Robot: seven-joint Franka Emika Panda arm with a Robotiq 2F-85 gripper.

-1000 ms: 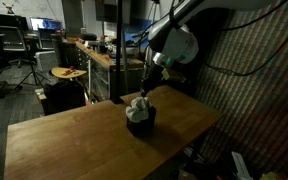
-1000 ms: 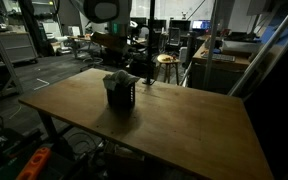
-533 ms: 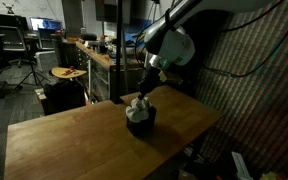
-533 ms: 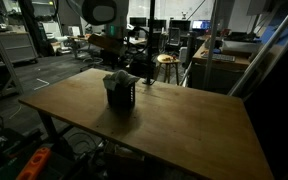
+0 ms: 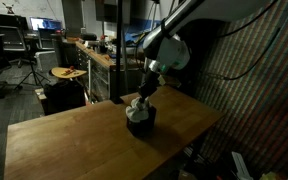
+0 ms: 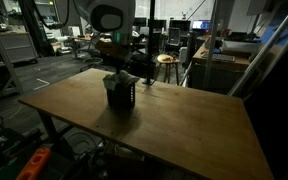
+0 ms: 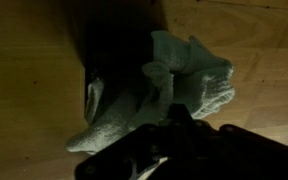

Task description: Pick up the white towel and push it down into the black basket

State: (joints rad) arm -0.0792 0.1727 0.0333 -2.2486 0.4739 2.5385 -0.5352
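Note:
The white towel sits bunched in the top of the black basket, which stands on the wooden table in both exterior views. Folds of the towel stick out above the basket. My gripper hangs just over the towel, fingers shut and pointing down at it. In the wrist view the shut gripper touches the crumpled towel. Beneath the cloth the basket shows only as a dark shape. I see no cloth pinched between the fingers.
The wooden table spreads wide around the basket, with its edge near the camera side. A round stool and cluttered workbenches stand behind. A patterned wall lies close behind the arm.
The arm has come down and swung slightly toward the basket, bringing the shut fingers onto the top of the towel. Basket and towel stay in place.

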